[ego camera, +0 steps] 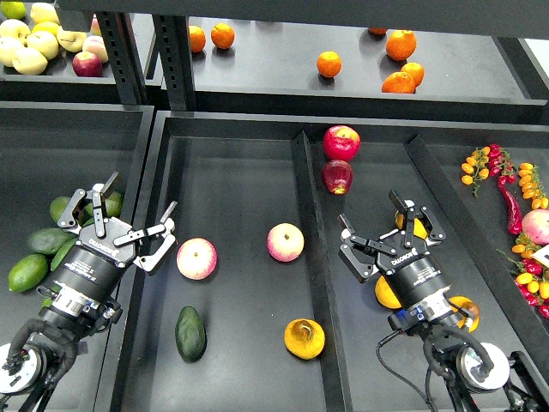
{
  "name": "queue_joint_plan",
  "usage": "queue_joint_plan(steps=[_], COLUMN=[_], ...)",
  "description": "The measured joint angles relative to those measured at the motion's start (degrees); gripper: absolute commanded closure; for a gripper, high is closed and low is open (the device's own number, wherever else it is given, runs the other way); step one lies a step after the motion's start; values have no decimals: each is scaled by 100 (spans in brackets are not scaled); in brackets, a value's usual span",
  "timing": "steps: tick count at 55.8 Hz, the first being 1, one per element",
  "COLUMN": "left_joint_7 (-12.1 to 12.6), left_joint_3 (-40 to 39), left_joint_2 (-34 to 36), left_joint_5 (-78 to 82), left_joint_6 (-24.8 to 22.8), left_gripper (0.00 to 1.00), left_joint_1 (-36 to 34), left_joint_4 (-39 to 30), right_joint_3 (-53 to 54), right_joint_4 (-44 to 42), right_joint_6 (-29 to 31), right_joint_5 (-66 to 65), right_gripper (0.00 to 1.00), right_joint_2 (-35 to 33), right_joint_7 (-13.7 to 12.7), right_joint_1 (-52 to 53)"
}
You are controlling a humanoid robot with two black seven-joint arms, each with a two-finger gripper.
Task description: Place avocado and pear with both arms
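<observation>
The dark green avocado (190,333) lies on the black tray floor (240,189), near the front of the middle compartment. To its right the golden pear (304,338) rests close to the divider (310,232). My left gripper (130,220) hovers open and empty over the tray's left wall, up and left of the avocado, beside a pink-yellow apple (196,258). In the right compartment my right gripper (385,230) is open and holds nothing. It is above and to the right of the pear, across the divider.
A second pink-yellow apple (285,242) sits mid-tray. Two red apples (341,142) lie at the back. Oranges (415,228) lie under my right arm, lime-green avocados (28,271) under my left. Chili and small tomatoes (515,202) fill the far right. A shelf of oranges (328,63) runs behind.
</observation>
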Motion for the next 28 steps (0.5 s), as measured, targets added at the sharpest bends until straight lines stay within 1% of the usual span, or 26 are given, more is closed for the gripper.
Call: queue_joint_plan(steps=[28], left_joint_7=[18], left_joint_3=[0], left_joint_2=[0], left_joint_5=[66], left_joint_6=[0], left_gripper=[0], left_joint_1=[2], left_joint_4=[0], right_joint_3=[0], right_joint_4=[0], right_joint_6=[0], right_joint_5=[4], right_gripper=[1], right_joint_2=[0], right_joint_7=[0], right_joint_1=[-2])
